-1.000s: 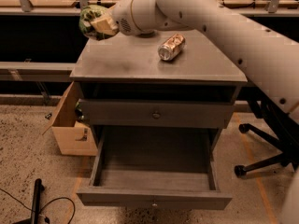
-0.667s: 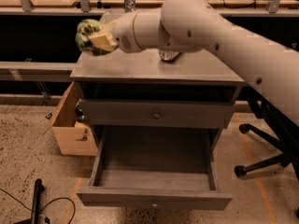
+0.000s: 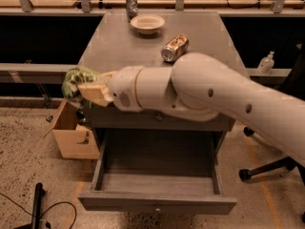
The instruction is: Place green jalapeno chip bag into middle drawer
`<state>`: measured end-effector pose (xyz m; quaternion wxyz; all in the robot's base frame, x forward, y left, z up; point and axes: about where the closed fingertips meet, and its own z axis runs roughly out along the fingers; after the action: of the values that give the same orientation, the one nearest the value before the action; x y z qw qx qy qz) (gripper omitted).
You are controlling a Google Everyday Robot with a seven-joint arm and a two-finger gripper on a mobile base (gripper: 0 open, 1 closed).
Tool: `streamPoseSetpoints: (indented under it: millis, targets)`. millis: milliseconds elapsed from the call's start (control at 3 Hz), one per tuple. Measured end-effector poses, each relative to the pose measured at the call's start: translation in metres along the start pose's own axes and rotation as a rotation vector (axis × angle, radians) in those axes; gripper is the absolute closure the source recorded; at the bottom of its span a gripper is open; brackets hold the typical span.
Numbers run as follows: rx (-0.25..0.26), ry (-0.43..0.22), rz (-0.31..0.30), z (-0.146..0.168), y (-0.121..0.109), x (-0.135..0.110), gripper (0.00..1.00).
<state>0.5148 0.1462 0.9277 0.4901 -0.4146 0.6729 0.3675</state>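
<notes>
The green jalapeno chip bag (image 3: 76, 80) is crumpled in my gripper (image 3: 85, 90), held in the air just off the cabinet's front left corner, above and left of the open drawer. The gripper is shut on the bag, tan fingers (image 3: 95, 92) pressing its right side. The middle drawer (image 3: 157, 182) is pulled fully out below, grey, with a small knob (image 3: 157, 208) on its front; its inside looks bare. My white arm (image 3: 209, 97) crosses the cabinet's front edge and hides part of the upper drawer's face.
A silver drink can (image 3: 174, 47) lies on its side on the grey cabinet top (image 3: 119, 42), with a pale bowl (image 3: 147, 23) and an upright can (image 3: 131, 3) behind. An open cardboard box (image 3: 71, 130) stands left of the cabinet. An office chair base (image 3: 271, 168) is at the right.
The arm has carried the bag from above the cabinet's back left corner forward and down to its front left corner. The view has not changed.
</notes>
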Motion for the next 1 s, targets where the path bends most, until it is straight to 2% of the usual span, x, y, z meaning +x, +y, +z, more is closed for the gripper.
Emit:
streamPoseSetpoints:
  millis: [333, 667, 1000]
  targets:
    - [-0.022, 0.021, 0.082, -0.007, 0.028, 0.031, 1.0]
    - [-0.018, 0.024, 0.078, -0.008, 0.026, 0.032, 1.0]
    - [0.022, 0.05, 0.128, -0.016, 0.025, 0.058, 1.0]
